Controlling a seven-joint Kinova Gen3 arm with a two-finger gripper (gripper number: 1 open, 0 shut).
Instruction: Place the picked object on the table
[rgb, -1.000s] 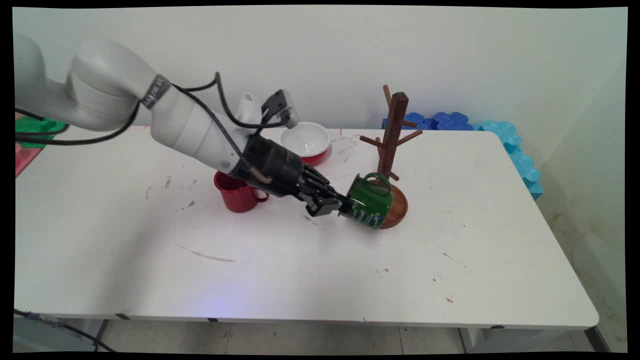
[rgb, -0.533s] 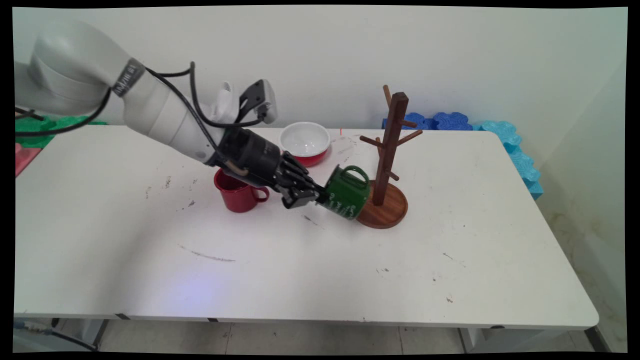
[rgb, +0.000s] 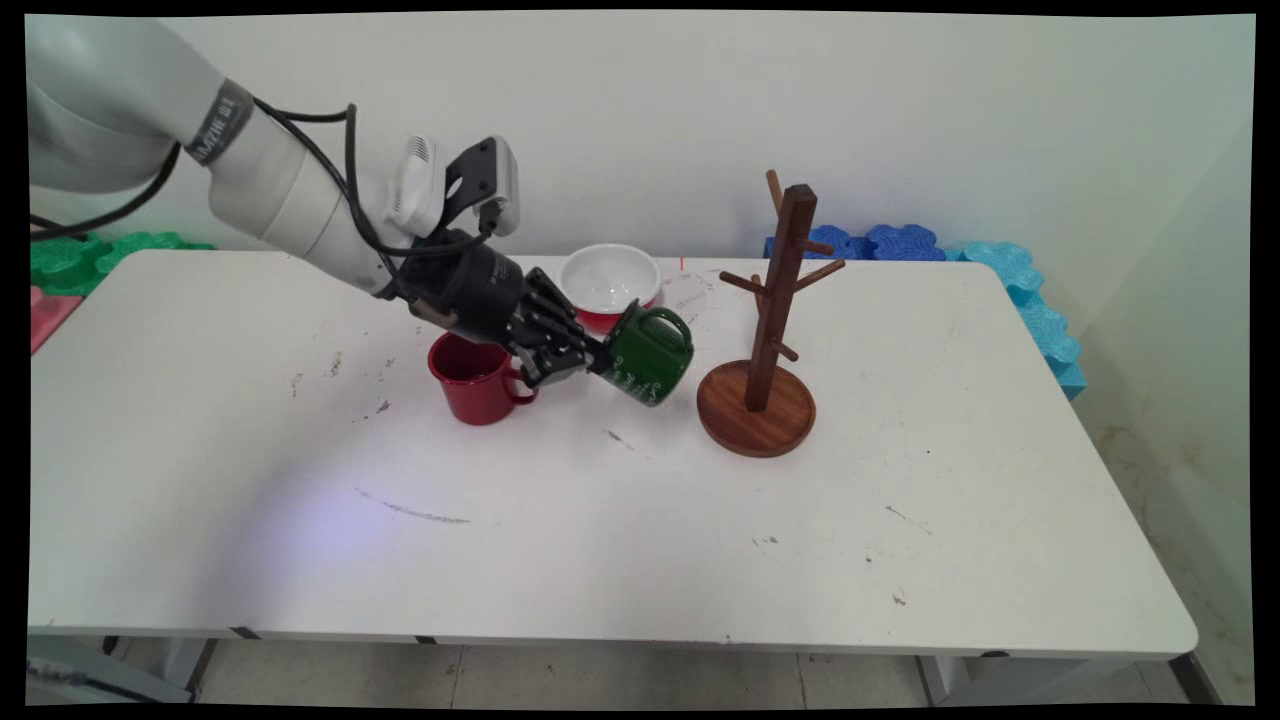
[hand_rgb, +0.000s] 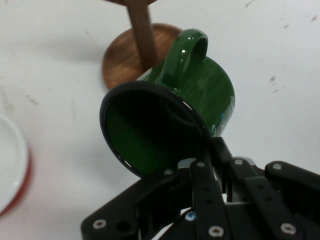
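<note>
My end effector (rgb: 590, 362) is clamped on the rim of the green mug (rgb: 648, 354), one finger inside the mouth and one outside, as the hand view shows. I hold the mug tilted and clear of the table (rgb: 640, 540), handle uppermost, to the left of the wooden mug tree (rgb: 768, 310) and apart from it.

A second ago the mug was pressed in against the mug tree, over its round base and beside its lowest peg. Since then I have drawn it back leftward and lifted it, so the base now lies fully uncovered and no peg carries the mug. The mug tree itself has not shifted.

Counting outward from the mug tree: two mugs, the green one in my grip and a red mug (rgb: 474, 380) standing upright farther left, partly behind my linkage. One bowl (rgb: 610, 283), white inside and red outside, sits behind and left of the mug tree. One mug tree, all its pegs bare. Blue and green foam pieces lie beyond the table's far edge.
</note>
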